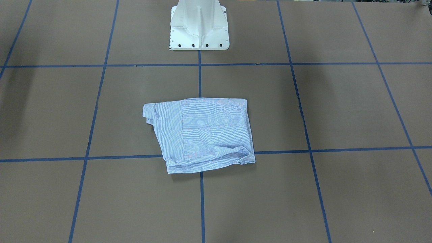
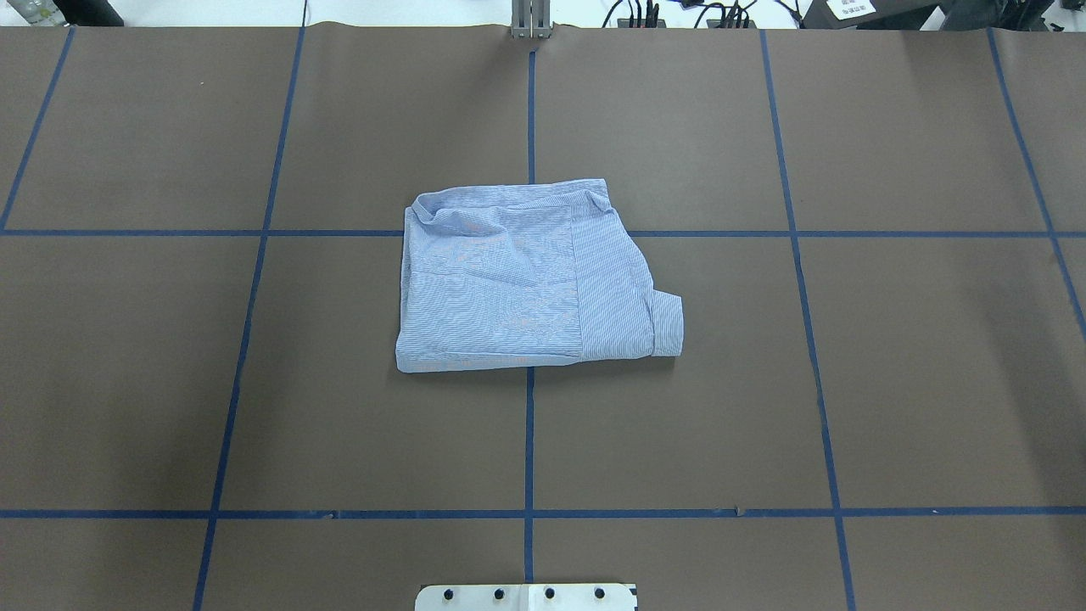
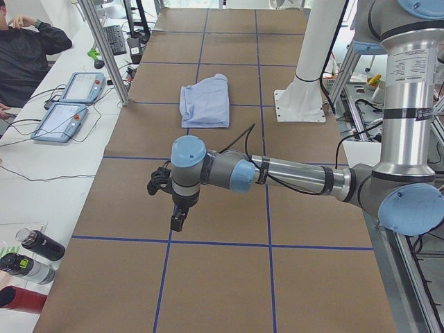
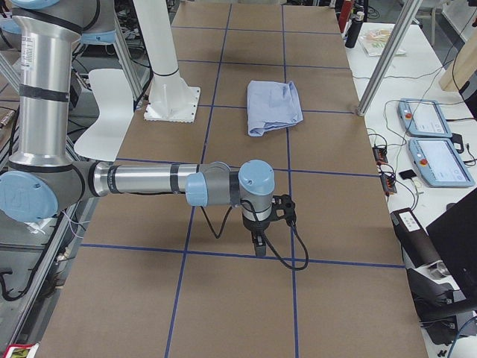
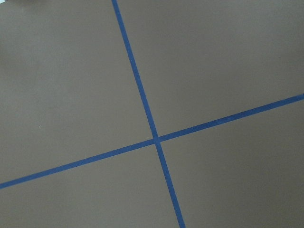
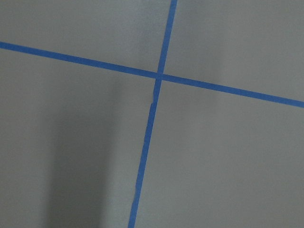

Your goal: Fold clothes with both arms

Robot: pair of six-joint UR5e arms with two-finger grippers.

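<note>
Shirt [image 2: 526, 280] lies mid-table [image 2: 170, 382] as a squarish folded packet astride the centre tape line, well apart from every edge. L gripper [image 3: 177, 223] hangs pointing down near the table's left end and R gripper [image 4: 258, 242] near its right end. Both are well apart from the shirt and hold nothing visible. Only the side views show them, so can't tell if the jaws are apart or closed. Wrist cams show just bare table and tape crossings.

Judgement: folding looks about done, w/ only tidying left. A cuff [image 2: 667, 316] pokes out at the packet's R side, and the far edge is a bit rumpled.

If tidying:
- Bring R in low for the cuff and pinch just that layer.
- Rest L on the packet's L edge so it doesn't slide.
- Lift the cuff barely, lay it over the top, then let go.
- A high lift risks undoing the layers.
</note>
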